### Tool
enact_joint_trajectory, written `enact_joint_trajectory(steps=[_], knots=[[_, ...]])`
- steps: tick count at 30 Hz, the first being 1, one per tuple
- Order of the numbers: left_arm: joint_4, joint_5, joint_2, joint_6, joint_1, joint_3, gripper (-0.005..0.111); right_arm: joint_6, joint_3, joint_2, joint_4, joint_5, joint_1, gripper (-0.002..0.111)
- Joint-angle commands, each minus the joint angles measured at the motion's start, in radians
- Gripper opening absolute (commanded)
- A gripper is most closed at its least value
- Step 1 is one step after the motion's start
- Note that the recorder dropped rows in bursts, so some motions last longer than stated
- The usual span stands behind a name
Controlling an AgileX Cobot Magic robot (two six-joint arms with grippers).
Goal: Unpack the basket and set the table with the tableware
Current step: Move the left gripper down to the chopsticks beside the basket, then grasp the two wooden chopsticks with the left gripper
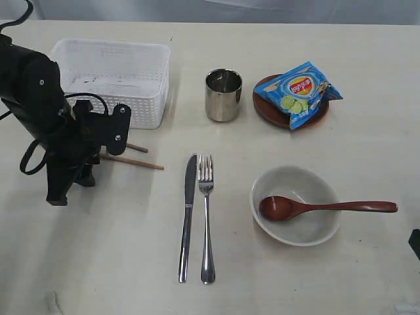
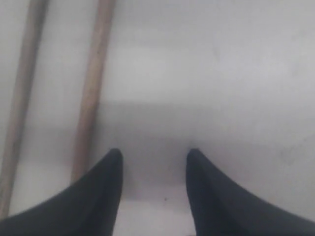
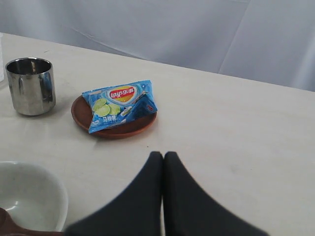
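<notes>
Left wrist view: the left claw (image 2: pixel 154 153) stands partly open and empty, apparently just above bare table (image 2: pixel 231 73), with two chopsticks (image 2: pixel 93 88) alongside. The right claw (image 3: pixel 163 155) is pressed closed, empty. The basket (image 1: pixel 111 75) sits at the table's eleven o'clock in the exterior view.

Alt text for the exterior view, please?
Table laid with knife and fork side by side, spoon in a bowl, cup, and a chips bag on a plate. The basket stands at upper left, and the left arm partly hides two chopsticks.

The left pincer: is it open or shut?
Open. On the left pincer the fingertips stand apart, bare table between them; the chopsticks lie beside it, ungripped.
</notes>
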Motion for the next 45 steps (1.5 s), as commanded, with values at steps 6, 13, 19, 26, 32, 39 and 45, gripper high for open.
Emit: enact_joint_trajectory(steps=[6,13,19,26,32,39,45], knots=[[0.116,0.013,0.03,-0.023,-0.002,0.014,0.04,-0.009,0.004,-0.006,0.0,-0.006,0.0,0.0],[0.116,0.05,0.016,-0.026,-0.002,-0.076,0.039,-0.009,0.004,-0.006,0.0,-0.006,0.0,0.0],[0.165,0.087,0.062,-0.084,-0.002,-0.171,0.039,-0.009,0.004,-0.006,0.0,-0.006,0.0,0.0],[0.165,0.097,0.121,-0.067,-0.002,-0.19,0.039,-0.009,0.004,-0.006,0.0,-0.006,0.0,0.0],[0.165,0.147,0.16,-0.057,-0.002,-0.19,0.028,-0.009,0.004,-0.006,0.0,-0.006,0.0,0.0],[0.165,0.198,0.164,-0.054,-0.002,-0.19,0.0,-0.009,0.004,-0.006,0.0,-0.006,0.0,0.0],[0.161,0.272,0.131,-0.054,-0.004,-0.188,0.0,-0.009,0.004,-0.006,0.0,-0.006,0.0,0.0]])
